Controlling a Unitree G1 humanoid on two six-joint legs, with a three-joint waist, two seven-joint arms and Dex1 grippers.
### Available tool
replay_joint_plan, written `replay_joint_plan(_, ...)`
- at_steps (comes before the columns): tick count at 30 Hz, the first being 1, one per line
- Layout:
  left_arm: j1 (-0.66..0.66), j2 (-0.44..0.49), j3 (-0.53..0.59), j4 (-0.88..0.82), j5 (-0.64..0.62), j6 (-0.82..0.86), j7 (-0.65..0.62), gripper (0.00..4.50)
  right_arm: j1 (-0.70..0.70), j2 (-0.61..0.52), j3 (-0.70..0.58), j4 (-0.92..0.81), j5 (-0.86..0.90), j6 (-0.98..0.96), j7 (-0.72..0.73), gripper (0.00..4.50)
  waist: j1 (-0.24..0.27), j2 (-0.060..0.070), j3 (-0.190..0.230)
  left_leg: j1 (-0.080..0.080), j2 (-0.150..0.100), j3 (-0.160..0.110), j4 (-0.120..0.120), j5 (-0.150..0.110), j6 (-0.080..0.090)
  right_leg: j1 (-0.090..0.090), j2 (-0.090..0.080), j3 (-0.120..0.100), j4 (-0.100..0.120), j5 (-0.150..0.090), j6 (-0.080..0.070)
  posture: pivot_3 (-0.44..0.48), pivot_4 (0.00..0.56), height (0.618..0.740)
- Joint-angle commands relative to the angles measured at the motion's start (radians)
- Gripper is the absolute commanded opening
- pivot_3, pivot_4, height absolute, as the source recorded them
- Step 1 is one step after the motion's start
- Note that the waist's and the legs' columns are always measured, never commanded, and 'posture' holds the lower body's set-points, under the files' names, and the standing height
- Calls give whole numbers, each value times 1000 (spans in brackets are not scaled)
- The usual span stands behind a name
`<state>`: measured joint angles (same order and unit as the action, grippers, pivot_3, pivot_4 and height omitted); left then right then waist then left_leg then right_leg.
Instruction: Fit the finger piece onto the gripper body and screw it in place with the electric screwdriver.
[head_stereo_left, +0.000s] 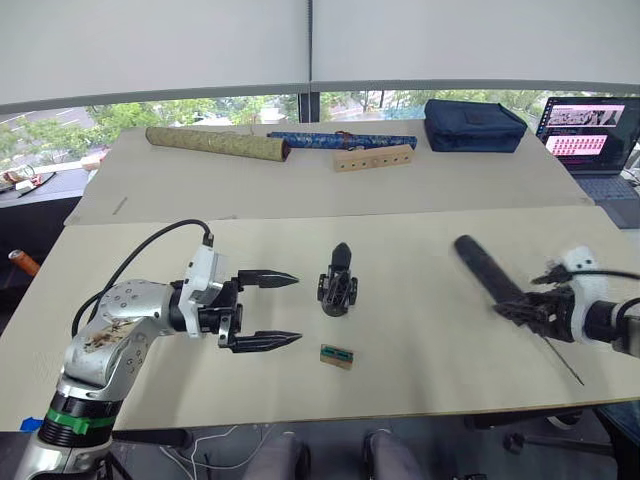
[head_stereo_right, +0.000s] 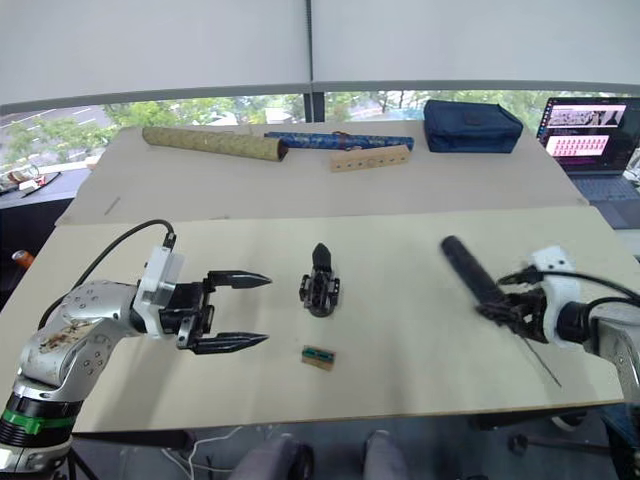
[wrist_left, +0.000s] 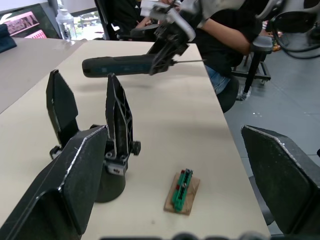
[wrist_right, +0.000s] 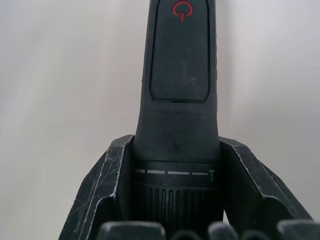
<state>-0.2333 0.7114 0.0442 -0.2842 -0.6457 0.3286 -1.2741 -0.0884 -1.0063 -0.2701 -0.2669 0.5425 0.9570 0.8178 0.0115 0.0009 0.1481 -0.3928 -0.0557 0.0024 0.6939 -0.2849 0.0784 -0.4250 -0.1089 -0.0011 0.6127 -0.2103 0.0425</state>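
The gripper body (head_stereo_left: 338, 285) stands upright on its round base mid-table. In the left wrist view two pointed black fingers rise from the gripper body (wrist_left: 112, 150); I cannot tell which one is the finger piece. My left gripper (head_stereo_left: 297, 308) is open just left of the body, with its fingertips pointing at it and nothing between them. At the right of the table, my right gripper (head_stereo_left: 525, 310) is shut on the electric screwdriver (head_stereo_left: 485, 268). The tool is held above the table, its thin bit slanting toward the front right edge. The right wrist view shows the electric screwdriver (wrist_right: 180, 65) clamped between the fingers (wrist_right: 107, 190).
A small tan-and-green block (head_stereo_left: 337, 357) lies just in front of the body. On the far table are a long patterned roll (head_stereo_left: 215, 142), a blue roll (head_stereo_left: 340, 140), a wooden strip with holes (head_stereo_left: 372, 158), a dark blue bag (head_stereo_left: 472, 125) and a laptop (head_stereo_left: 590, 135). A person (wrist_left: 220, 30) sits beyond the table's edge.
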Motion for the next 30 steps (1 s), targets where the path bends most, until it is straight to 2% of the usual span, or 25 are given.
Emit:
replay_joint_plan(1,19,8,26,1,12,-45,-15,4500,49,13,1,-191,11,-4,-29,1973,2,0,0,0,0,0,0,0,0,0,-1,0,0,0,0,0,150,740)
replay_joint_plan(7,89,12,9,43,75,-137,-49,4500,102,54,126,-234,-75,-116,-48,1973,8,-1,1,0,-3,0,1,0,0,1,-1,-3,0,0,0,0,150,740)
replay_joint_plan(15,135,23,23,90,101,-179,-64,4500,98,55,179,-168,-123,-188,-3,1973,3,-1,1,0,-2,0,1,0,0,1,0,-4,0,0,0,0,150,740)
replay_joint_plan(17,132,19,18,91,105,-180,-60,4500,90,48,190,-158,-129,-189,16,3030,2,-1,1,1,-2,-1,1,0,0,1,-1,-4,0,0,0,0,150,740)
replay_joint_plan(21,127,10,9,86,109,-175,-50,4500,54,22,191,-159,-131,-159,34,4421,1,-1,1,1,-2,-1,1,0,0,1,-1,-4,0,0,0,0,150,740)
replay_joint_plan(27,129,-1,-8,80,113,-175,-43,4500,-11,-145,189,-222,-94,-21,111,4469,2,-1,1,0,-2,-1,1,0,0,1,-3,-5,0,0,0,0,150,740)
replay_joint_plan(30,121,-17,-23,79,118,-177,-37,4500,-130,-268,234,-251,-23,170,167,4469,0,-1,1,0,-1,-2,1,0,0,1,-4,-5,-1,0,0,0,150,740)
